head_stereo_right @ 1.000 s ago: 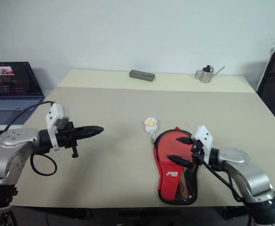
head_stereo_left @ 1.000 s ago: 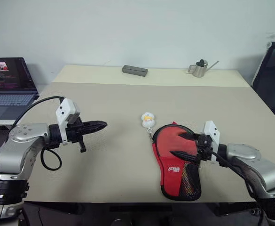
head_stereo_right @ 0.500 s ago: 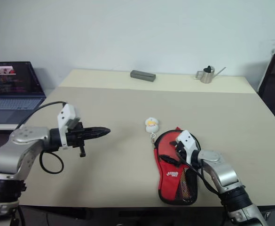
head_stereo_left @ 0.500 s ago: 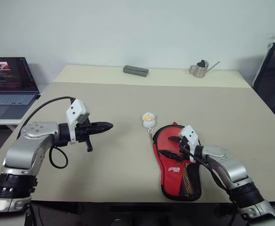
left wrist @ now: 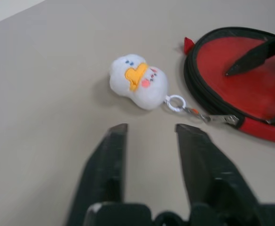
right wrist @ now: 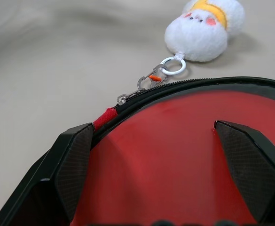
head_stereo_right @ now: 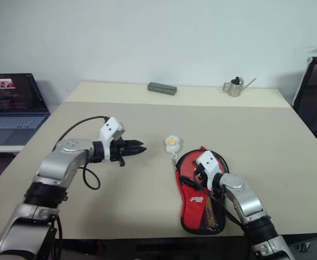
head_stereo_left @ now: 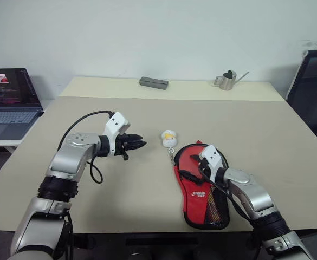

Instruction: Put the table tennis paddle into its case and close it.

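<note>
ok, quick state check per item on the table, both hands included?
case: flat on the table, red side up, plush charm clipped on by a ring.
left hand: fingers apart, holding nothing, pointing at the plush charm.
right hand: wide open over the round end of the case.
laptop: lid up, screen on.
small watering can: upright at the far edge.
grey block: lying flat at the far edge.

Lay flat near the table's [head_stereo_right: 288,141] front edge: the case [head_stereo_right: 204,195], red side up, a white plush charm [head_stereo_right: 173,144] just beyond its round end. Over that round end sat the right gripper [head_stereo_right: 200,174], fingers spread. Pointed toward the charm: the left gripper [head_stereo_right: 139,148], parted slightly.
</note>
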